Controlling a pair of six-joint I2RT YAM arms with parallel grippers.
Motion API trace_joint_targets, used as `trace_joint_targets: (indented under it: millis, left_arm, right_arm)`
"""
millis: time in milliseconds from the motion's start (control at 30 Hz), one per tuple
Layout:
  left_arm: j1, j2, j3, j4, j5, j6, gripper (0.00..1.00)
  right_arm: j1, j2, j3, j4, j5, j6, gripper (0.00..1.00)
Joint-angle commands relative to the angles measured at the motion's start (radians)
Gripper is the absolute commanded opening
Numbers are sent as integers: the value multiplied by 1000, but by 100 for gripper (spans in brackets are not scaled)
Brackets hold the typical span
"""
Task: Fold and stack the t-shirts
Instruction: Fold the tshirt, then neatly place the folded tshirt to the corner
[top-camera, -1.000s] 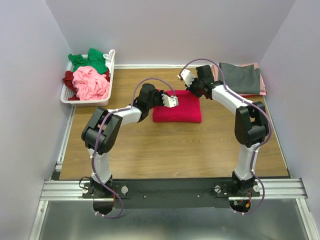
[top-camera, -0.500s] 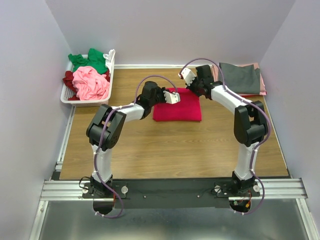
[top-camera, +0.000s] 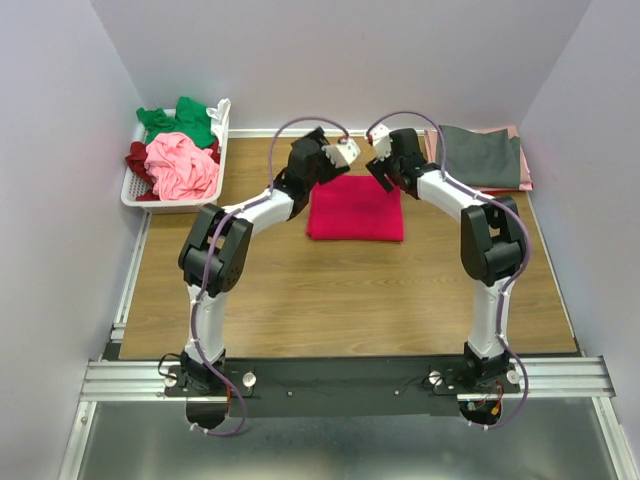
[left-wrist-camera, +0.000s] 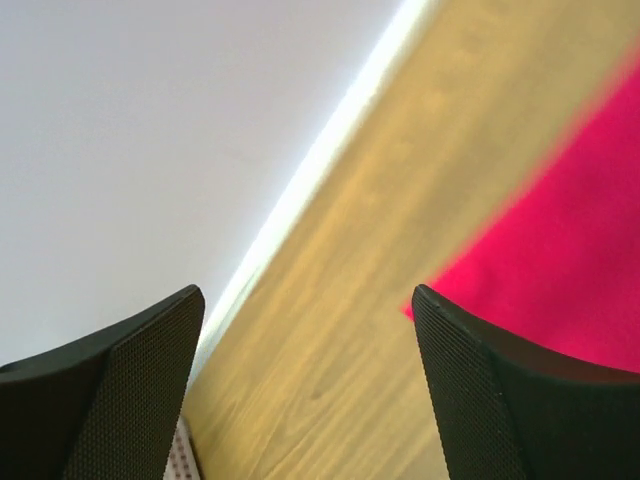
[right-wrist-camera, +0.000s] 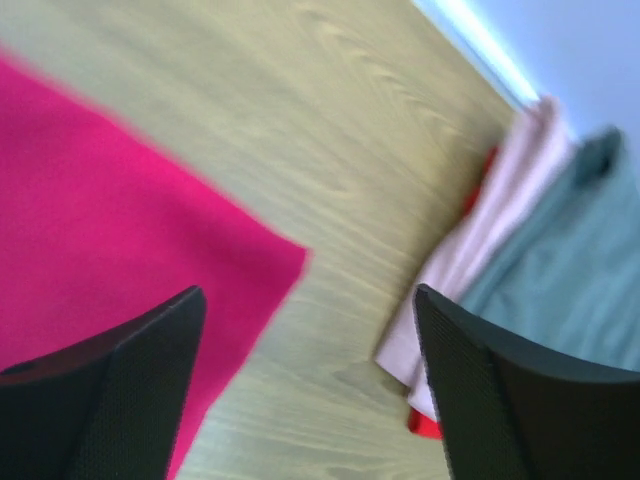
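A bright crimson-pink t-shirt lies folded into a flat rectangle in the middle of the table. Both grippers hang over its far edge, apart from the cloth. My left gripper is by the far left corner; in the left wrist view it is open over bare wood, with the crimson t-shirt to its right. My right gripper is at the far right corner, and the right wrist view shows it open between the crimson t-shirt and a stack of folded t-shirts.
A white slatted basket at the back left holds crumpled green, light pink and maroon shirts. The folded stack at the back right has a grey shirt on top and pink beneath. The back wall stands close behind both grippers.
Both grippers have opened. The left one swung from the folded shirt's left side to its far left corner; the right one shifted slightly toward the shirt's far right corner.
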Motion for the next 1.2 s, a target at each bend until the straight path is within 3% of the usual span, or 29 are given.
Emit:
trace_joint_targets:
  millis: [0,133,167,267,367,467,733,900,1167]
  left_arm:
    - [14,-77,85,-11,-275,-240,95]
    - [49,-295,58,-170,-236,-462,95]
    - [68,-338,41,-193,-205,-495,95]
    - [91,-522,-81,-232,-75,-617,95]
    - [100,-689,-232,-241,36,-674,95]
    - [100,-876,-417,-250,148,-707,95]
    - [100,-1195,-727,-279,173,-709,95]
    - [100,-1311,-775,-310,128,-696,95]
    - [98,-1368,-809,-294,116,-701,95]
  right_arm:
    - [-32,-10,24,140,206,194,98]
    - [-127,-105,-43,90,-20,385,100]
    - [-152,-134,-65,20,-223,422,100]
    - [-216,-136,-100,-103,-558,528,100]
    - [-225,-124,-132,-148,-683,584,98]
    - [-224,-81,-142,-150,-696,628,97]
    - [-224,91,-33,-167,-662,692,95]
    - [-225,181,41,-182,-675,716,94]
    - [-196,296,105,-200,-820,775,79]
